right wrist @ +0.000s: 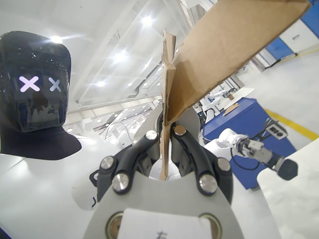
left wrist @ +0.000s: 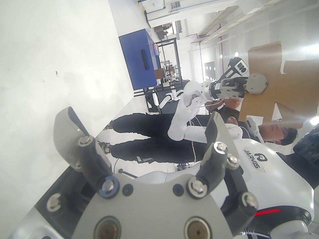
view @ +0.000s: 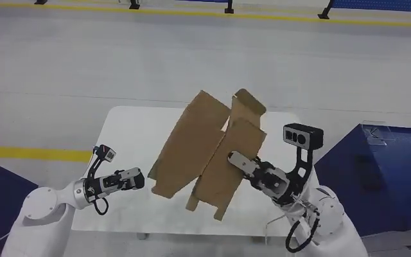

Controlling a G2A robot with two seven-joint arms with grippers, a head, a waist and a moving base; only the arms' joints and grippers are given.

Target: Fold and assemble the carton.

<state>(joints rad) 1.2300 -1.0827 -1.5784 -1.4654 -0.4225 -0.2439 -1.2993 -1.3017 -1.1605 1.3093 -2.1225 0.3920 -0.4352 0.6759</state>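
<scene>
Up close, the right wrist view shows the right gripper (right wrist: 166, 128) with its two fingers pressed together on the thin edge of a cardboard panel, which passes between them and down toward the palm; the top view cannot show this pinch, since there the gripper sits against the panel's face. The left wrist view shows the left gripper (left wrist: 144, 125) with its fingers (left wrist: 72, 119) spread wide apart and nothing between them, above the white table (left wrist: 49, 38). Farther out, the carton (view: 205, 148) is plain brown corrugated board, unfolded only in part: from above, two long panels lie side by side and tilted, with short flaps at the far end and slots cut between the flaps at the near end. It is lifted over the middle of the table, and the left gripper is just beside its near left corner, apart from it. From the right wrist, the panels fan out from a crease and run past the frame's edge. Whether the carton's low end touches the table cannot be told. Glare in the left wrist view washes out part of the carton's outline.
</scene>
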